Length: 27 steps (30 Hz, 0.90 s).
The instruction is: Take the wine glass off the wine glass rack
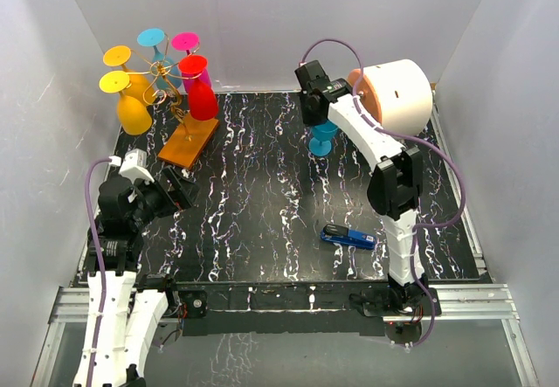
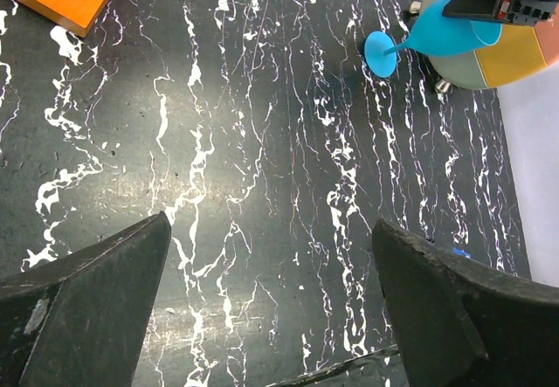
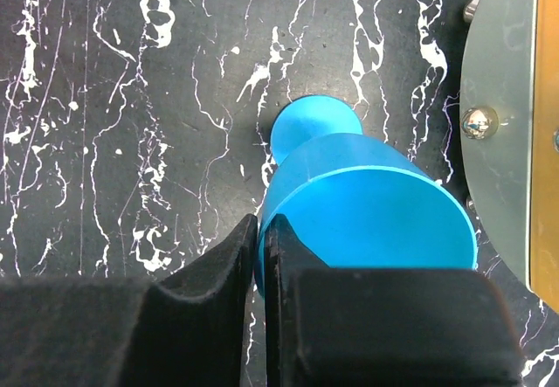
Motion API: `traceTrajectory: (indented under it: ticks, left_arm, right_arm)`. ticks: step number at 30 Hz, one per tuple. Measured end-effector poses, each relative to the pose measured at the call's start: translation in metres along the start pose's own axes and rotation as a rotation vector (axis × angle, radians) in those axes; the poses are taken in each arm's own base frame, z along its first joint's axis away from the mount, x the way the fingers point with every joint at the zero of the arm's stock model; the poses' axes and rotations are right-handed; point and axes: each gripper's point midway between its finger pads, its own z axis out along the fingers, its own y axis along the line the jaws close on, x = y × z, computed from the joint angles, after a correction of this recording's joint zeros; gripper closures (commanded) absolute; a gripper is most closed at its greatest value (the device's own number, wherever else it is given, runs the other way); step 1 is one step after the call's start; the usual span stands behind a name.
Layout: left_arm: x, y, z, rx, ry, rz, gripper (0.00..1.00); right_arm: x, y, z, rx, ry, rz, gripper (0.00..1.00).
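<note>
The wine glass rack [image 1: 169,81], a gold wire stand on an orange base [image 1: 188,142], stands at the back left with several coloured glasses hanging from it, among them a yellow one [image 1: 133,112] and a red one [image 1: 201,94]. A blue wine glass [image 1: 323,138] is off the rack at the back centre, its foot low over the tabletop. My right gripper [image 3: 262,230] is shut on this glass's rim [image 3: 376,203], one finger inside the bowl. At the near left my left gripper [image 2: 271,256] hangs open over bare table, holding nothing. The blue glass [image 2: 441,31] shows far off in its view.
A large white and peach cylinder [image 1: 397,94] lies at the back right, just beside the blue glass. A dark blue stapler-like object [image 1: 348,237] lies near the right arm's base. White walls close in the black marbled table [image 1: 262,195] on three sides.
</note>
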Motion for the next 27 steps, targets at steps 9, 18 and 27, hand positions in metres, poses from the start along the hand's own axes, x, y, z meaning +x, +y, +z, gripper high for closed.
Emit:
traceTrajectory:
  ticks: [9,18,27]
  left_arm:
    - [-0.002,-0.004,-0.002,0.023,-0.014,0.012,0.01]
    - [-0.003,-0.004,-0.002,0.023,-0.017,0.013,0.01]
    - [0.001,0.005,0.006,-0.021,0.014,-0.004,0.01]
  right_arm:
    - [-0.016,0.006,-0.017,-0.040,-0.021,-0.003,0.58]
    - [-0.016,0.033,-0.074,-0.270,-0.130,0.019,0.18]
    - [0.014,0.082,-0.171,-0.740,-0.406,0.093,0.09]
